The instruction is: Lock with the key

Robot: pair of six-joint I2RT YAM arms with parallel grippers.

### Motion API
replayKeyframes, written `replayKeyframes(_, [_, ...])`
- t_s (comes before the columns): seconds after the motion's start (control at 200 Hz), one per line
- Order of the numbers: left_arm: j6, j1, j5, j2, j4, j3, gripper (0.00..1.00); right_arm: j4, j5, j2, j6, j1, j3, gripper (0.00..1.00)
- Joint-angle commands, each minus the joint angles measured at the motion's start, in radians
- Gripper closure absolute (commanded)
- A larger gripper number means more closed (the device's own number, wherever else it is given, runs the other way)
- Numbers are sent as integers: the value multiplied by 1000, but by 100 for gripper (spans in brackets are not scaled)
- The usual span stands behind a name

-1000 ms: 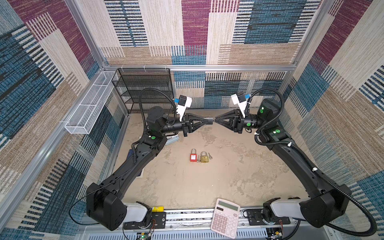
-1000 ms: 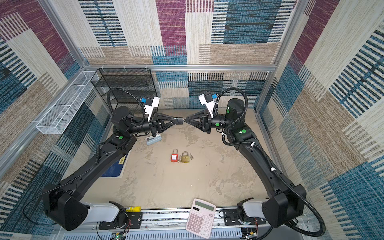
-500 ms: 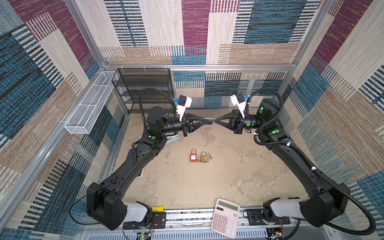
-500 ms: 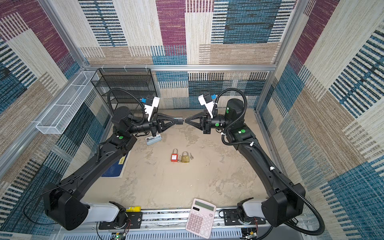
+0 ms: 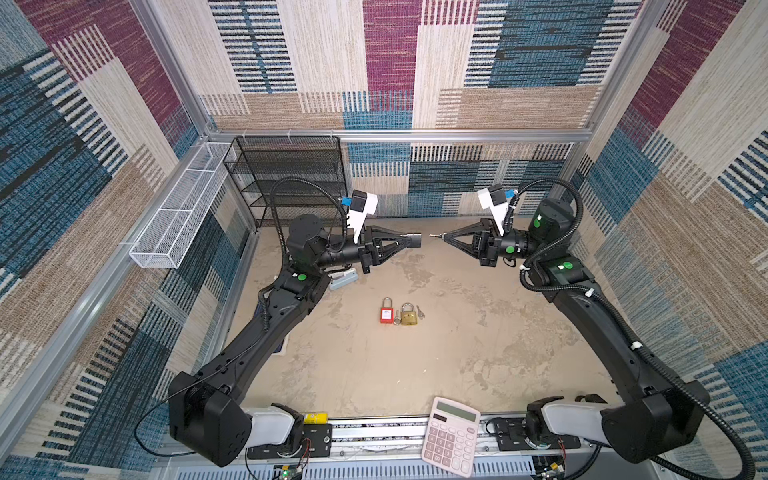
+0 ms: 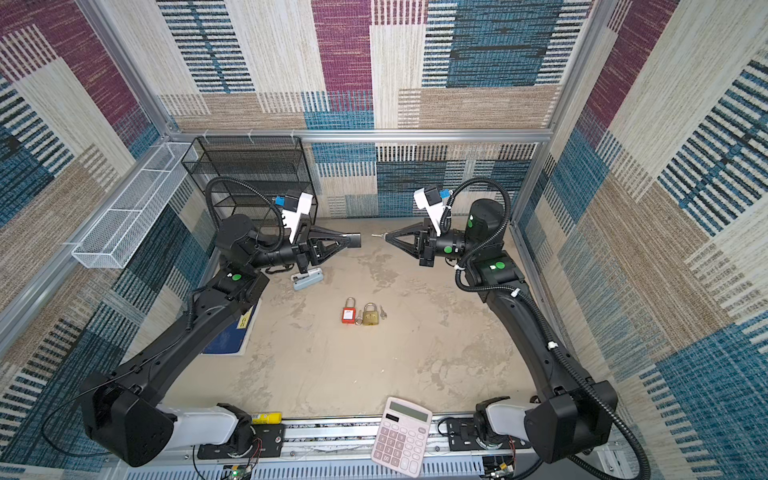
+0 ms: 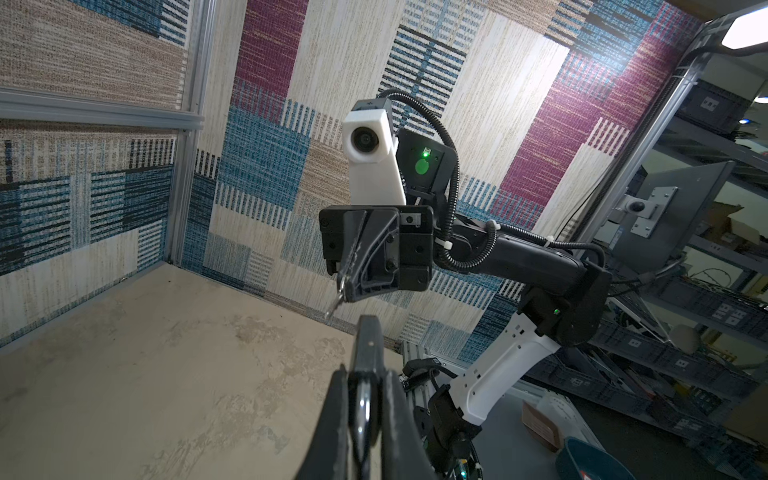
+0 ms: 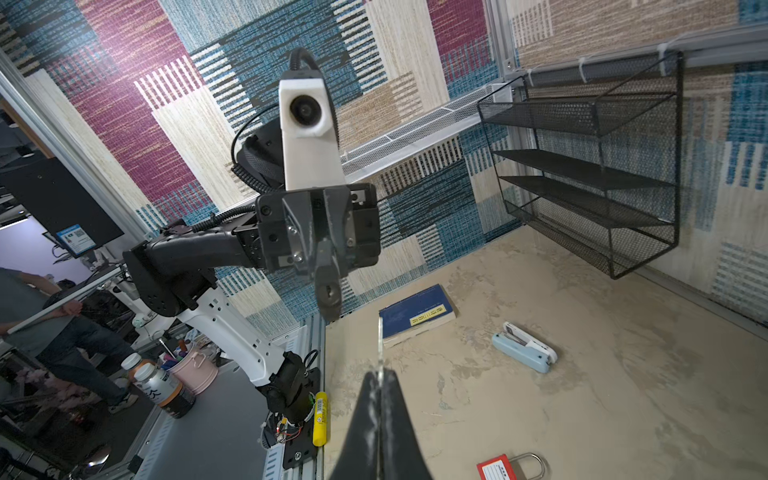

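Basically little has moved over the last second: both arms hang raised over the back of the table (image 5: pixel 415 374), tips facing each other as before. The one change is the right gripper (image 5: pixel 445 237): its jaws have pinched the last bit together and now clamp the key (image 8: pixel 380 345), pulled back out of the lock, blade sticking out toward the left gripper (image 5: pixel 417 240). The left gripper is clamped on a black padlock (image 8: pixel 329 293), the end with a round hole, likely the keyway, turned at the key. A shiny shackle (image 7: pixel 365 409) shows between its fingers. Key tip and padlock are close but apart, with a small gap in both top views. My read: the grip on the key is firm now, and the right gripper is drawing it away from the padlock.

Hard to see: the key's bow is buried in the right fingers. The padlock body is mostly covered by the left fingers, so I can't tell if the shackle is pushed in or open. Whether blade and keyway line up can't be judged from these angles. A red padlock (image 5: pixel 386 315) and brass padlock (image 5: pixel 409 318) lie mid-table, and the small keys (image 5: pixel 420 311) beside the brass one are too tiny to read
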Motion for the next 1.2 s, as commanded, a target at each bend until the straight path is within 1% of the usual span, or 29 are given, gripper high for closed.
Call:
replayKeyframes(0.0, [-6, 4, 13, -13, 33, -2, 100, -9, 3, -26, -8, -36, -15, 100])
replayKeyframes(0.17, [27, 4, 13, -12, -13, 0, 100, -21, 34, -59, -13, -77, -41, 100])
replayKeyframes(0.341, [19, 4, 14, -4, -6, 1, 100, -28, 61, -67, -13, -92, -54, 100])
replayKeyframes(0.391, [32, 4, 13, -1, -25, 6, 100, -46, 90, -70, -23, -95, -52, 100])
replayKeyframes(0.426, [52, 2, 12, 5, -52, 8, 100, -81, 151, -72, -38, -96, -40, 100])
replayKeyframes(0.471, [114, 3, 7, 12, -113, 8, 100, -142, 242, -78, -74, -96, -19, 100])
replayKeyframes(0.531, [232, 1, -25, 30, -237, 9, 100, -219, 386, -92, -109, -96, 7, 100])
replayKeyframes(0.626, [361, -8, -37, 85, -423, 35, 100, -278, 542, -122, -139, -96, 17, 100])
replayKeyframes(0.696, [460, -29, -67, 128, -535, 60, 100, -308, 590, -137, -161, -96, 20, 100])
replayKeyframes(0.771, [584, -56, -125, 187, -694, 111, 100, -348, 649, -143, -176, -96, 25, 100])
replayKeyframes(0.836, [696, -87, -178, 255, -864, 190, 100, -367, 699, -151, -188, -96, 17, 100])
replayKeyframes(0.932, [834, -135, -242, 363, -1081, 310, 100, -382, 728, -162, -203, -96, 10, 100])
replayKeyframes(1.022, [920, -175, -286, 464, -1230, 411, 100, -402, 753, -170, -214, -96, 11, 100])
replayKeyframes(1.192, [1004, -226, -330, 611, -1381, 550, 100, -457, 910, -200, -239, -98, 31, 100])
